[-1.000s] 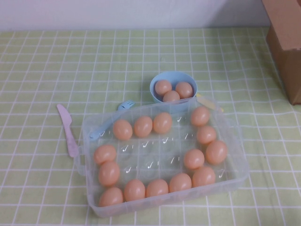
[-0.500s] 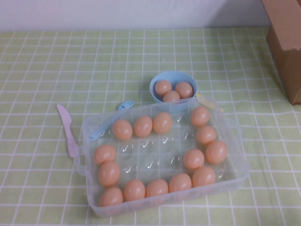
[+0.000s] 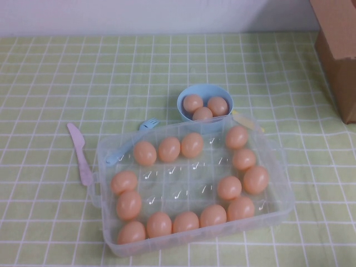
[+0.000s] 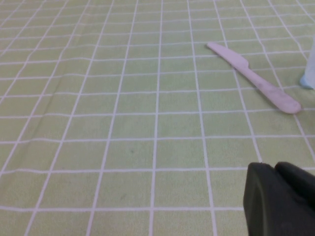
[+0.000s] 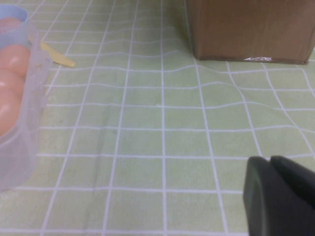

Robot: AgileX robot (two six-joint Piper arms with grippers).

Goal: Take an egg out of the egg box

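1. The left gripper (image 4: 280, 196), a matte black moulded part, hung low over the table's checked cloth near its left side, clenched on nothing; it did not show in the high view.
2. The right gripper (image 5: 280, 196), the same dull black shape, hovered over the cloth toward the table's right side, beside the box wall; it was clenched on nothing.
3. The egg box (image 3: 278, 208), a clear, glossy plastic rectangle with moulded cups and a side handle, sat close to the table's near edge, roughly central and turned slightly askew.
4. Smooth, matte peach-orange eggs ringed the box's outer cups, while the middle cups stood bare. One egg (image 3: 132, 232) lay in the cup at the near left corner of the box.
5. A flat pale-pink plastic knife (image 3: 80, 153) with a rounded blade lay on the cloth just left of the box.
6. A light-blue plastic fork (image 3: 148, 124) lay by the box's far left corner, its handle running under the clear wall.
7. A thin yellow plastic strip (image 5: 58, 56) poked out past the box's far right corner.
8. A round light-blue bowl (image 3: 205, 90) stood just beyond the box's far side, holding three more eggs.
9. A brown cardboard box (image 3: 338, 44) with flat, square-edged sides stood at the table's far right corner.
10. The table (image 3: 67, 72) wore a soft green cloth gridded with white lines, gently rippled.
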